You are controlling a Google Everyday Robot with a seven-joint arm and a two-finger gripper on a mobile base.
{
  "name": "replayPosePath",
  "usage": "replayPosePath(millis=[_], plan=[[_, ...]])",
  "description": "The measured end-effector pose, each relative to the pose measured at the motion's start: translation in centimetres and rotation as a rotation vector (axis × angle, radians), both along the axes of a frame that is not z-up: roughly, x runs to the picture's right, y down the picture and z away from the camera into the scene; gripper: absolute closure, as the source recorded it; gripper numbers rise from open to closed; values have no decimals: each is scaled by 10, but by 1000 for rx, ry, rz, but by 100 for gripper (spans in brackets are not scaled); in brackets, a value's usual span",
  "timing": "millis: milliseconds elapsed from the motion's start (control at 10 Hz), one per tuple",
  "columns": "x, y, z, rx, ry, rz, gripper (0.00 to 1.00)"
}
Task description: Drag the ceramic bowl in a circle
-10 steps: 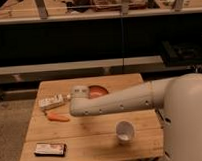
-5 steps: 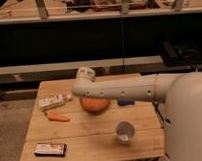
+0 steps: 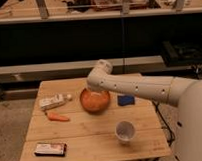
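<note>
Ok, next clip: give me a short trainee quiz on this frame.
1. True or false: the cup stands inside the bowl.
2. Where is the gripper? A) above the cup B) up above the bowl C) out past the table edge
3. What lies nearest the table's front left corner?

Key: 1 false, the cup stands apart on the table, nearer the front; 2 B; 3 the dark packet.
</note>
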State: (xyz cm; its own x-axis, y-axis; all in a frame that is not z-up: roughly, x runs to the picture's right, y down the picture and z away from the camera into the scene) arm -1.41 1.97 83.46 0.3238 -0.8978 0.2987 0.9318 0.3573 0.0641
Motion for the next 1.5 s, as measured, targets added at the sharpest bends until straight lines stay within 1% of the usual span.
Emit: replayPosePath(millis=[200, 300, 400, 500, 600, 700, 900, 1000, 1100, 1200, 1300, 1500], plan=[[36, -6, 7, -8, -27, -16, 20], [49, -9, 11, -16, -40, -30, 20], [56, -10, 14, -33, -52, -48, 20], [61, -10, 20, -61, -62, -77, 20], [64, -4, 33, -99, -76, -114, 20], [68, 3, 45, -121, -85, -141, 20], [78, 17, 64, -142, -110, -190, 20], [84, 24, 69, -143, -131, -204, 20], [87, 30, 73, -143, -167, -215, 20], [89, 37, 79, -154, -197, -228, 20], [83, 44, 85, -172, -219, -243, 20], [77, 54, 98, -204, -229, -254, 20]])
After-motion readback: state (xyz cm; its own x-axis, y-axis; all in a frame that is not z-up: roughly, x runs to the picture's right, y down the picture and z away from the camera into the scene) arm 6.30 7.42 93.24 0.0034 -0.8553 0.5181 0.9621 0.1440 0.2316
